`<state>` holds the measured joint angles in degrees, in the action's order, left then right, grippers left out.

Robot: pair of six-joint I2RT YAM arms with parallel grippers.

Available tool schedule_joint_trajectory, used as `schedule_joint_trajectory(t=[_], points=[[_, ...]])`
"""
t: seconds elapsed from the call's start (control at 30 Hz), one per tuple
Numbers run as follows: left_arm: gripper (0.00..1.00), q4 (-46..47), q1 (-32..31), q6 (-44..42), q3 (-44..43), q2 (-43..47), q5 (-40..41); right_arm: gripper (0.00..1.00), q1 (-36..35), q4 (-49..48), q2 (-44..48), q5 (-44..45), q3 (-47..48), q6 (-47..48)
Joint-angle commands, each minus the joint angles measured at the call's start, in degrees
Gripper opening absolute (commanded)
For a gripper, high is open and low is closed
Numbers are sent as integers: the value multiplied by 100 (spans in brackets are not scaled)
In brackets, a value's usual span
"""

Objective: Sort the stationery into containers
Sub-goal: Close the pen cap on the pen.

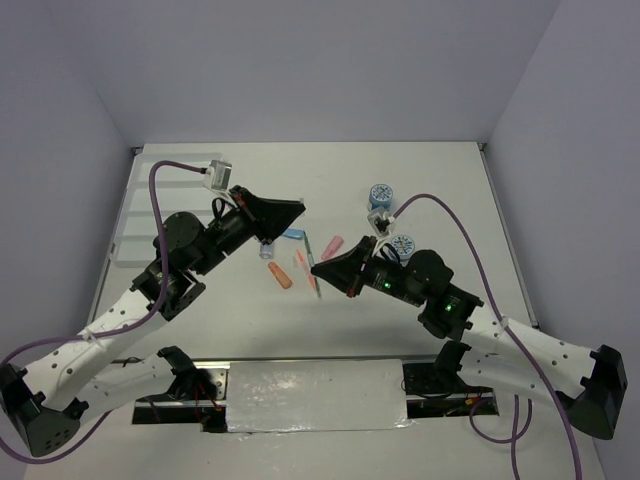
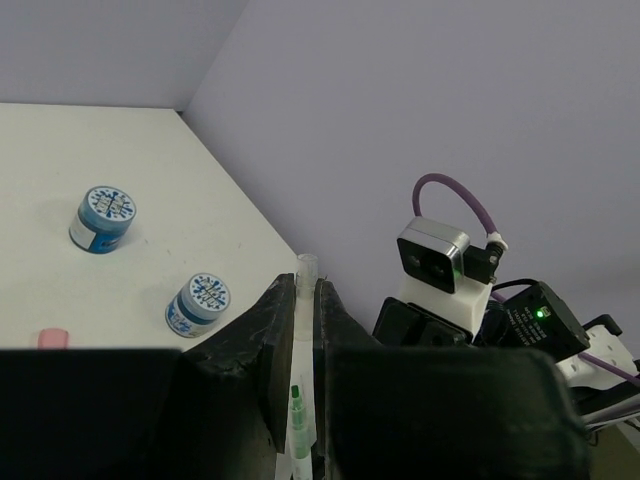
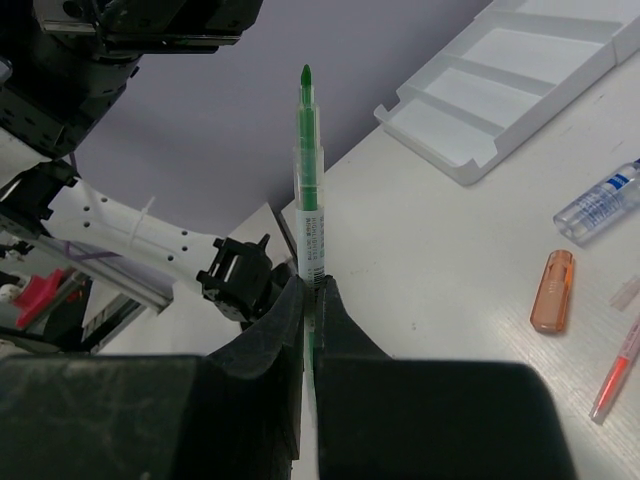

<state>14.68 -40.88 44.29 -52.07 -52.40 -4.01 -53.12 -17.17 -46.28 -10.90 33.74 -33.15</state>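
Observation:
My right gripper (image 3: 312,285) is shut on the thin green pen (image 3: 308,180), which stands up out of the jaws with its green nib bare. My left gripper (image 2: 307,285) is shut on a clear, empty pen cap (image 2: 304,330). In the top view both grippers, left (image 1: 297,208) and right (image 1: 318,268), hover over the loose items. On the table lie the clear bottle (image 1: 268,247), a light blue piece (image 1: 292,235), a pink piece (image 1: 331,244), an orange piece (image 1: 281,275) and two round blue jars. The white tray (image 1: 125,225) stands at the left.
A thin pink-orange pen (image 3: 615,370) lies near the orange piece (image 3: 553,290) and the bottle (image 3: 600,205). The tray's rim (image 3: 430,130) is beyond them in the right wrist view. The jars are near the right wall.

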Motion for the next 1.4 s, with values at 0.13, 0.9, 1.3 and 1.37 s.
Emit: schedule_joint_trajectory(t=[0.13,0.9,1.3,1.37], points=[[0,580,28,132,83,-68,-223,0,-49,-234,137,263,317,124],[0,589,28,220,101,-147,-311,0,-49,-94,32,501,476,159],[0,677,28,308,136,-235,-364,0,-58,-76,-30,562,529,115],[0,686,28,299,136,-227,-372,0,-58,-67,-30,588,529,124]])
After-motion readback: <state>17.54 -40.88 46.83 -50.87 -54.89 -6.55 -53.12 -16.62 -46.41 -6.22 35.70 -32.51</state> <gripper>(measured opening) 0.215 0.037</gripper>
